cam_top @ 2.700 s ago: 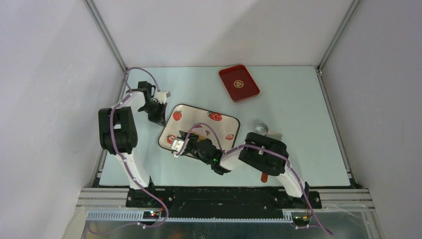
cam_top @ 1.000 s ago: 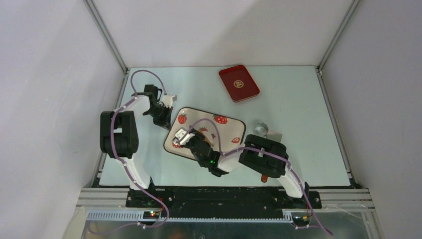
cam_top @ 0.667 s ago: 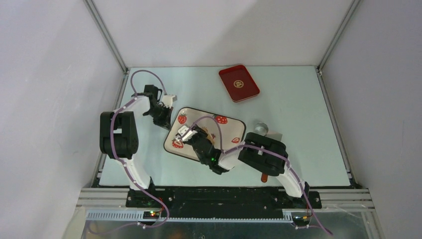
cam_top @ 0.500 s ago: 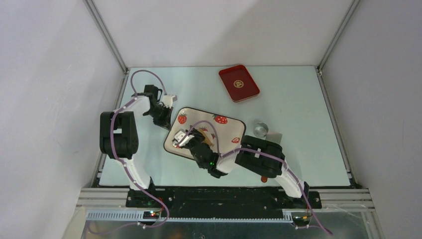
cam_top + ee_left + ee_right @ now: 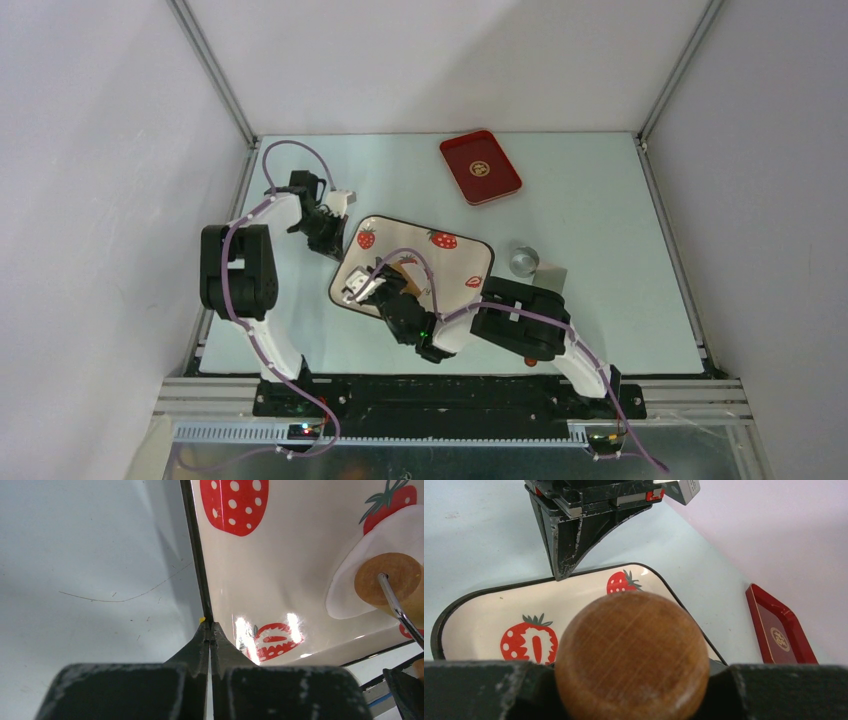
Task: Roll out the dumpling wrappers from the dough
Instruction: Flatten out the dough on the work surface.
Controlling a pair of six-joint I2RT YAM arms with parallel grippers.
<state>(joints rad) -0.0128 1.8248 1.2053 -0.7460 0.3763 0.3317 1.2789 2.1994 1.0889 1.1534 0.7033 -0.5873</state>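
1. my left claw (image 5: pixel 209 626) is pinched fully closed on nothing, with its tips pressed at the black rim of the strawberry tray (image 5: pixel 196 565) on the far-left side. i judge it is pinning the tray down.
2. my right claw (image 5: pixel 370 283) is closed partway round the wooden rolling pin (image 5: pixel 631 655), holding it low over the tray's near-left part.
3. the wrapper (image 5: pixel 357 555) lies flat and white on the tray beside a printed strawberry, with the pin's end over its edge. i see no spare lump of dough.
4. as i read it, the step in hand is rolling this piece thinner. the next move calls for an even, light push across it while the tray is kept from sliding.
5. the table (image 5: pixel 600 200) is pale and smooth. a red tray (image 5: pixel 481 166) sits at the far side, and a small silvery cup (image 5: pixel 523 260) stands just right of the strawberry tray. plain pale walls close in on three sides.
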